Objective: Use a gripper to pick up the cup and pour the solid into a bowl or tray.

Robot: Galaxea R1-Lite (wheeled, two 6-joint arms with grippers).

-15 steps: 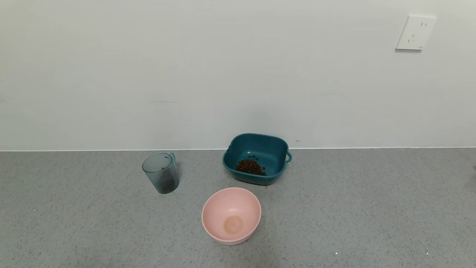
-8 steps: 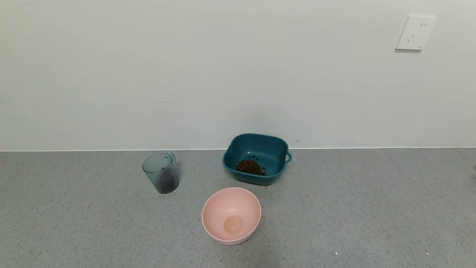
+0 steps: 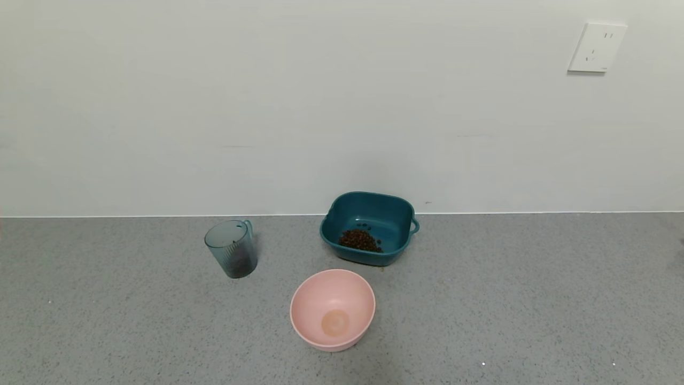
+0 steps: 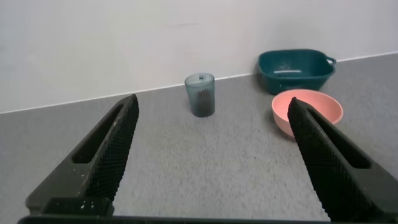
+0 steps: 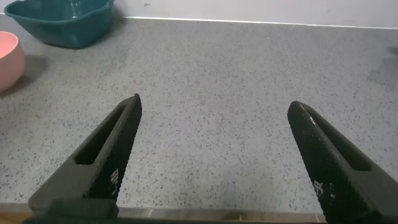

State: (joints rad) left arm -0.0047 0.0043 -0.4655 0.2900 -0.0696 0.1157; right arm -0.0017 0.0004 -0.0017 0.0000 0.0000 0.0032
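**Already poured: pellets in the teal basin, both claws spread wide and holding nothing**

Standing upright on the grey speckled counter (image 3: pixel 507 299): cup (image 3: pixel 231 248), translucent blue-grey and ribbed, handle turned to the right. Dark smudge visible low inside through the plastic; cannot tell whether pellets or shadow. Well apart from any claw, untouched.

Sitting farther right, close against the wall: teal basin (image 3: pixel 395 214), squarish with rounded corners and a small handle on each side. Heaped in its near-left part: solid (image 3: pixel 360 240), a mound of dark brown pellets, with a few strays scattered just behind the heap.

Placed nearer the robot, just in front of the basin and apart from it: round pink bowl (image 3: pixel 332 309), holding no pellets, only a faint tan ring at the bottom.

Mounted high on the wall at far right: white socket plate (image 3: pixel 597 47).

Out of the head view, both arms. Seen from the left wrist: left gripper (image 4: pixel 211 152) held high over the counter, textured black fingers (image 4: pixel 109 155) splayed far apart, gripping nothing, aimed toward the cup with basin and pink bowl off to one side. Seen from the right wrist: right gripper (image 5: pixel 214 155) likewise spread wide and grasping nothing, above bare counter, basin and pink bowl just at the frame's edge.
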